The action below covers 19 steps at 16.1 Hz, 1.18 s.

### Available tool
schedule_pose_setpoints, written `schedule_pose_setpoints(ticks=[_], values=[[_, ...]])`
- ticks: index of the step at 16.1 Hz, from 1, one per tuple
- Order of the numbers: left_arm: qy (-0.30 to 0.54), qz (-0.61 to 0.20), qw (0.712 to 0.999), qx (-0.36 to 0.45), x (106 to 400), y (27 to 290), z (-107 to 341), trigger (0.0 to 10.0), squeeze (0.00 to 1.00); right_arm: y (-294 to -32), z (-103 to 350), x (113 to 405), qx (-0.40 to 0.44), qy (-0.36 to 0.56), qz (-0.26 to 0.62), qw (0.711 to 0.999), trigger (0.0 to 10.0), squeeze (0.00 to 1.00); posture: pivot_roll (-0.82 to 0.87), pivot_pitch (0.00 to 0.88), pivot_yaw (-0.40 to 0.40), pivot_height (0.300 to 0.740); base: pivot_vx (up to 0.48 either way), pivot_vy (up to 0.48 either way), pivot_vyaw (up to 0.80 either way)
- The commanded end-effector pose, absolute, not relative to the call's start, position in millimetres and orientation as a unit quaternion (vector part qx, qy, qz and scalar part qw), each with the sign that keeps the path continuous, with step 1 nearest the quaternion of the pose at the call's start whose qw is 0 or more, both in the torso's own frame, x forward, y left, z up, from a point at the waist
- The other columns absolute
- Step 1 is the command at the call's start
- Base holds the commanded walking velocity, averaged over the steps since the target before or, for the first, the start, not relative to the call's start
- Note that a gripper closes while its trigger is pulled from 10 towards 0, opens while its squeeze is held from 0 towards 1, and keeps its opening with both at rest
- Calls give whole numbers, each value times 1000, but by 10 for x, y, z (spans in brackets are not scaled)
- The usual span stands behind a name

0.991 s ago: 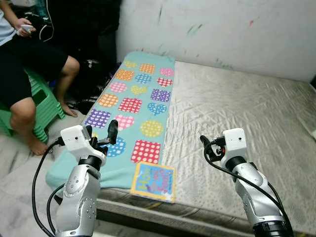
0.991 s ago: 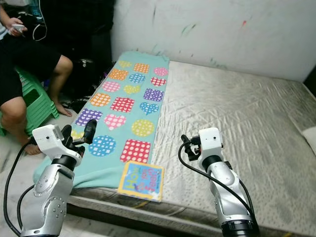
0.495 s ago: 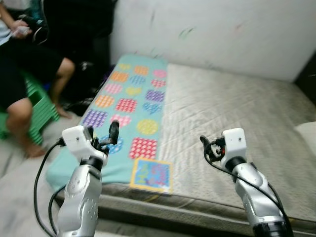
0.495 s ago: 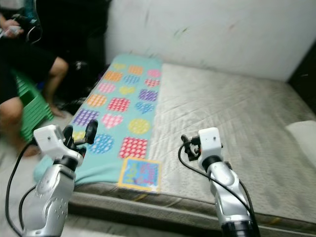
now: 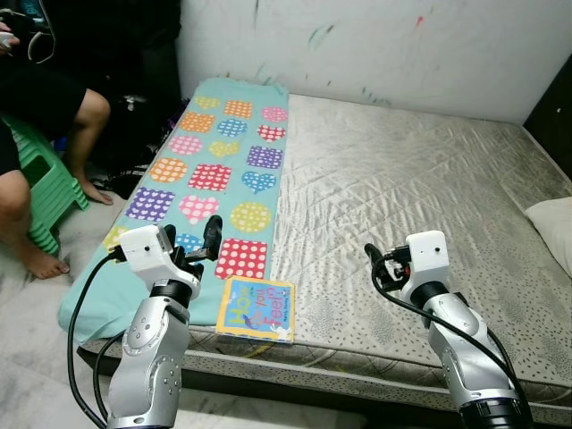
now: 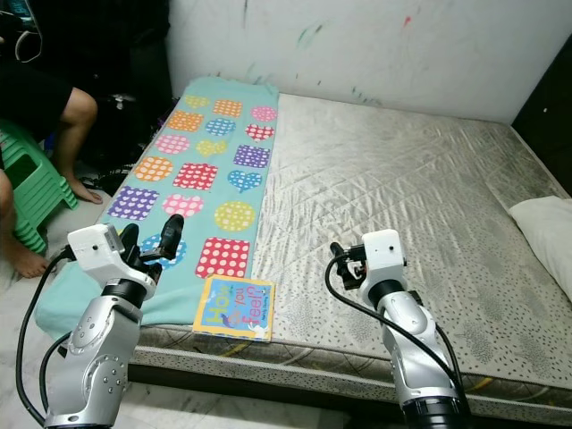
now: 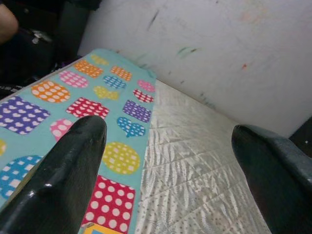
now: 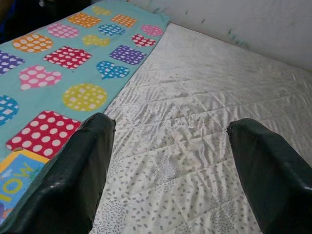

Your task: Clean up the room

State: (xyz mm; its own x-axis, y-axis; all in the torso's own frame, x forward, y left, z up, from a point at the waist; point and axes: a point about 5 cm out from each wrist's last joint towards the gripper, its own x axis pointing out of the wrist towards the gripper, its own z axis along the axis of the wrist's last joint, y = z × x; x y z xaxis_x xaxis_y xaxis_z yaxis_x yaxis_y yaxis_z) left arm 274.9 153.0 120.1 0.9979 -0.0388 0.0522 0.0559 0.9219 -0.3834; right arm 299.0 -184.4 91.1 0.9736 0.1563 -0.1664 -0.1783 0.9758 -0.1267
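Book [image 5: 256,308]: your target lies flat at the near edge of the bed, on the near end of the teal mat, colourful cover up with lettering on it. Its near corner reaches the mattress edge.
Mat [image 5: 219,179]: teal, printed with dotted hearts, squares and circles; you see it run along the left side of the bed from the wall toward you, its near left corner drooping over the edge.
Bed [image 5: 420,206]: bare quilted grey mattress, right of the mat; it takes up most of your view.
Pillow [image 5: 554,232]: white, at the far right edge of the bed, partly cut off.
Left claw [image 5: 207,246]: raised above the near left part of the mat, just left of the book and not touching it. Your left wrist view shows the two black fingers [image 7: 68,175] spread wide, nothing between them.
Right claw [image 8: 170,180]: held over the bare mattress, right of the book and well apart from it. Fingers [image 8: 73,180] released, spread wide, empty; your right wrist view has the book's corner at the edge.
Person [image 5: 40,116]: seated on a green stool [image 5: 45,192] at the far left beside the bed, bare legs and feet on the floor, holding something small in the hands.
Wall [image 5: 402,45]: white, scuffed with coloured marks, behind the bed.
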Motion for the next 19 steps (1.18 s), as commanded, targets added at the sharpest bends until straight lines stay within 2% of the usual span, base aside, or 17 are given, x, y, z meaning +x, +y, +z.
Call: schedule_pose_setpoints(ticks=[1, 3, 7, 19], values=[[-29, -29, 980, -197, 2754, 1518, 1228, 10000, 0, -1872, 931, 2999, -69, 74, 81, 992, 10000, 0, -65, 0, -69, 740, 0, 0, 0], [-32, -34, 979, -198, 2751, 1506, 1237, 10000, 0, -1872, 930, 3000, -70, 74, 82, 991, 10000, 0, -66, 0, -69, 740, 0, 0, 0], [-34, -40, 978, -200, 2748, 1495, 1246, 10000, 0, -1873, 929, 3002, -69, 75, 81, 992, 10000, 0, -65, 0, -68, 740, 276, 0, -609], [-32, -41, 979, -197, 2763, 1509, 1248, 10000, 0, -1871, 906, 2999, -69, 77, 80, 991, 10000, 0, -65, 0, -64, 740, 269, 0, 0]])
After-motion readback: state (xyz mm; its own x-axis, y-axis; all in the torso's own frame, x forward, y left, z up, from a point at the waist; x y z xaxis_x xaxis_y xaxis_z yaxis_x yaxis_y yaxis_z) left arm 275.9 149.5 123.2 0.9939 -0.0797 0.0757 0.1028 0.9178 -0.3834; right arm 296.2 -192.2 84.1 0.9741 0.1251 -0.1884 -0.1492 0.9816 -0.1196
